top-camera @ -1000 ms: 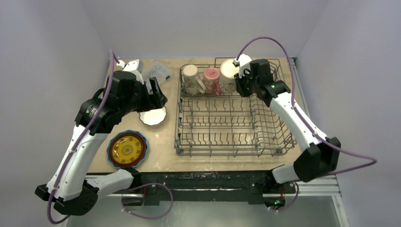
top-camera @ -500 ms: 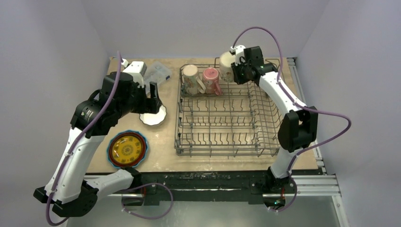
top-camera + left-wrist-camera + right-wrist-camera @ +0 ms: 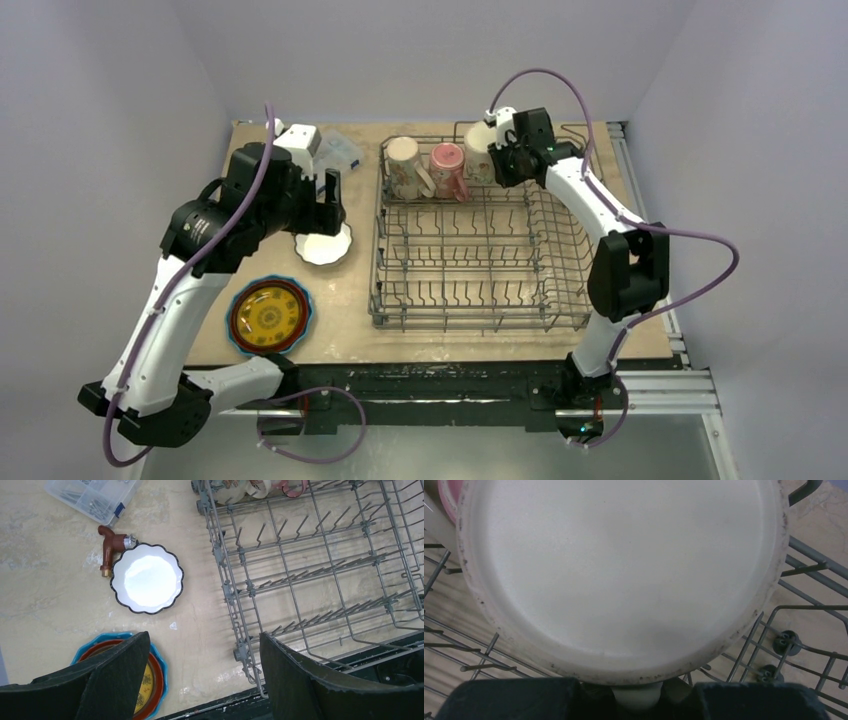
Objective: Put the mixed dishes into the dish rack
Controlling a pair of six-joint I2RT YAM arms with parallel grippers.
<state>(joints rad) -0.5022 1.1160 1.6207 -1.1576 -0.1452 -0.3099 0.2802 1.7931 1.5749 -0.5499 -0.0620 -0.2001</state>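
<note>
One cream mug (image 3: 624, 570) gripped by right jaws in dish rack (image 3: 380, 240), left jaws wide open

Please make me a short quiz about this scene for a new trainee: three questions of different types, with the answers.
1. True or false: the white scalloped bowl lies inside the dish rack.
2. Which thing lies nearest to the bowl? A) red-brown tool B) pink mug C) stacked plates
3. Fill in: the left claw is ___ and holds nothing.
Key: 1 false; 2 A; 3 open.
</note>
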